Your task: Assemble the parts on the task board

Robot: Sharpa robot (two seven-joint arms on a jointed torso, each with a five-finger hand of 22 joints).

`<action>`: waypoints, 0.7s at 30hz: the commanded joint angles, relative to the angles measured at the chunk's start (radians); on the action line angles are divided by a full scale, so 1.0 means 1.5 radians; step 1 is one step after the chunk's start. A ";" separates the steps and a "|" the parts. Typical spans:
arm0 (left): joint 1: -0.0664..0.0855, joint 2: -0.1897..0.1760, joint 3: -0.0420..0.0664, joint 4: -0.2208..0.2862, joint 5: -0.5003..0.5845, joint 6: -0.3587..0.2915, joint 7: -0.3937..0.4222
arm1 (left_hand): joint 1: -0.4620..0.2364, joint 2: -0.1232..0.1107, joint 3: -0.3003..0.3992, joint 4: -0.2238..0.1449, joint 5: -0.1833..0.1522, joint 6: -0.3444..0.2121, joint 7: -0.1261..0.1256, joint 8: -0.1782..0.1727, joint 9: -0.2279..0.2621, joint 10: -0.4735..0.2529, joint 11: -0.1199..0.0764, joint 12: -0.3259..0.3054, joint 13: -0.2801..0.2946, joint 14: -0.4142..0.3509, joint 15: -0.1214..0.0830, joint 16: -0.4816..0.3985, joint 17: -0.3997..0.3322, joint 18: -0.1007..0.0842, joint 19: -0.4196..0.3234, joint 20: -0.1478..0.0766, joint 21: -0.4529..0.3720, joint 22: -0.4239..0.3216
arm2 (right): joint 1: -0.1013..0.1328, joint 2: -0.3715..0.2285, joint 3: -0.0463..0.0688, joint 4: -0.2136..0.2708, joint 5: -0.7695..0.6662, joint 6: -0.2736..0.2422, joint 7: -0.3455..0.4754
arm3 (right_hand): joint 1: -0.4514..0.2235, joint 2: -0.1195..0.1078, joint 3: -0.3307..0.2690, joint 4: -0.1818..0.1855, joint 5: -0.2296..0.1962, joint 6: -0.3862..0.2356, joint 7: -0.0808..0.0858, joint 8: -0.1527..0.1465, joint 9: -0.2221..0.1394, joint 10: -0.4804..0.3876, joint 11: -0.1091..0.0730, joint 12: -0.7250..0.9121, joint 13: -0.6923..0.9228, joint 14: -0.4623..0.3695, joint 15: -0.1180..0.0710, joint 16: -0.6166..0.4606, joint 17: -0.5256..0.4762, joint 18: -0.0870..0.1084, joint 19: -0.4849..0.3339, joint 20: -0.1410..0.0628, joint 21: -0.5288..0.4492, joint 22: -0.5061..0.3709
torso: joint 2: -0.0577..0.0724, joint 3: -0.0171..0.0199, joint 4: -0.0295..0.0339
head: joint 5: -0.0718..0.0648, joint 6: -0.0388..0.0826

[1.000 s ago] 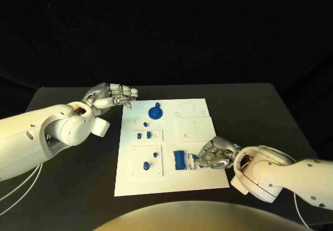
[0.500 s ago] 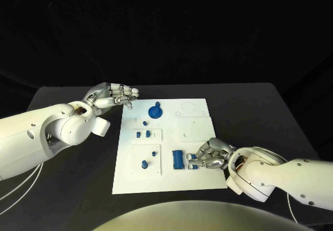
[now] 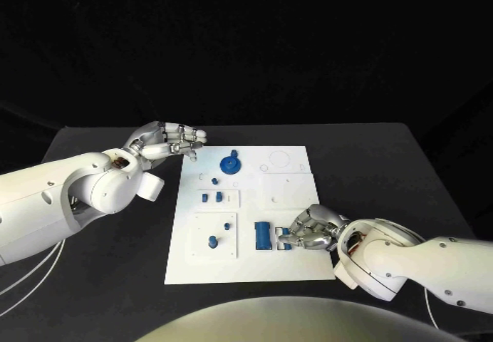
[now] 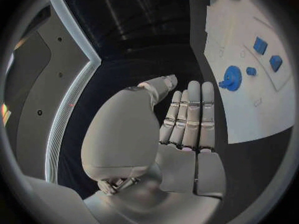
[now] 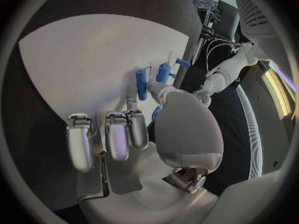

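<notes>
The white task board (image 3: 293, 267) lies in the middle of the black table. On it are a round blue part (image 3: 230, 166) at the far end, two small blue blocks (image 3: 211, 197) and three blue pegs (image 3: 214, 243). A long blue cylinder (image 3: 264, 235) lies near the front. My right hand (image 3: 313, 229) hovers above the board just right of the cylinder, fingers curled down over a small blue piece (image 3: 286, 242). In the right wrist view its thumb (image 5: 159, 90) is beside the small blue piece. My left hand (image 3: 164, 144) hovers off the board's far left corner, fingers straight (image 4: 187, 124), holding nothing.
Raised white square plates (image 3: 283, 191) sit on both halves of the board. Dark table (image 3: 113, 271) surrounds the board on all sides. My left forearm (image 3: 62, 199) crosses the table's left part.
My right hand has slid a little to the left towards the blue cylinder, and the board's near end has shifted slightly left with it. The left hand stays put.
</notes>
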 commanded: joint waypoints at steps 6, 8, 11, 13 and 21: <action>0.000 0.000 0.000 0.001 0.003 0.010 0.001 | -0.001 0.005 -0.002 -0.001 0.004 -0.003 0.004 0.003 -0.001 -0.004 -0.001 0.004 -0.001 -0.003 0.000 0.000 -0.001 0.008 -0.004 0.000 -0.004 -0.001 | -0.001 -0.009 0.000 0.009 -0.005 0.001 0.008 | 0.013 0.019 0.010 -0.020 -0.001 0.003 -0.006 0.005 0.004 0.045 -0.008 0.001 0.131 0.060 -0.007 0.002 0.117 -0.009 0.068 -0.008 0.002 0.174 | 0.000 0.0002 -0.0002 | 0.000 0.001; 0.000 0.000 0.000 0.001 0.003 0.011 0.001 | -0.001 0.005 -0.002 -0.001 0.004 -0.003 0.004 0.003 -0.001 -0.004 -0.001 0.004 -0.001 -0.003 0.000 0.000 -0.001 0.008 -0.004 0.000 -0.004 -0.001 | -0.001 -0.010 0.000 0.011 -0.005 0.001 0.007 | 0.014 0.019 0.011 -0.021 -0.001 0.003 -0.006 0.005 0.004 0.045 -0.008 0.002 0.131 0.060 -0.007 0.002 0.118 -0.009 0.069 -0.008 0.003 0.175 | 0.000 -0.0001 -0.0002 | 0.000 0.002; 0.000 0.000 0.000 0.000 0.003 0.011 0.001 | -0.001 0.005 -0.002 -0.001 0.004 -0.003 0.004 0.003 -0.001 -0.004 -0.001 0.004 -0.001 -0.003 0.000 0.000 -0.001 0.008 -0.004 0.000 -0.004 -0.001 | 0.000 -0.012 0.000 0.017 -0.005 0.002 0.006 | 0.014 0.019 0.011 -0.021 -0.001 0.003 -0.006 0.005 0.004 0.045 -0.008 0.002 0.131 0.060 -0.007 0.002 0.118 -0.009 0.069 -0.008 0.003 0.175 | 0.000 -0.0001 -0.0001 | 0.000 0.001; 0.000 0.001 0.000 0.000 0.003 0.011 0.001 | -0.001 0.005 -0.002 -0.001 0.004 -0.003 0.004 0.003 -0.001 -0.004 -0.001 0.004 -0.001 -0.003 0.000 0.000 -0.001 0.008 -0.004 0.000 -0.004 -0.001 | 0.002 -0.013 0.001 0.021 -0.005 0.003 0.005 | 0.015 0.019 0.011 -0.022 -0.001 0.003 -0.006 0.006 0.005 0.045 -0.008 0.002 0.131 0.060 -0.007 0.002 0.117 -0.009 0.069 -0.008 0.003 0.175 | 0.000 -0.0001 0.0000 | 0.000 0.001; 0.000 0.001 0.000 0.000 0.003 0.011 0.001 | -0.001 0.005 -0.002 -0.001 0.004 -0.003 0.004 0.003 -0.001 -0.004 -0.001 0.004 -0.001 -0.003 0.000 0.000 -0.001 0.008 -0.004 0.000 -0.004 -0.001 | 0.005 -0.010 0.001 0.024 0.003 0.009 0.003 | 0.011 0.016 0.010 -0.024 -0.002 0.003 -0.005 0.006 0.005 0.045 -0.008 0.002 0.131 0.060 -0.007 0.002 0.117 -0.009 0.069 -0.009 0.003 0.175 | 0.000 -0.0005 0.0009 | 0.000 0.001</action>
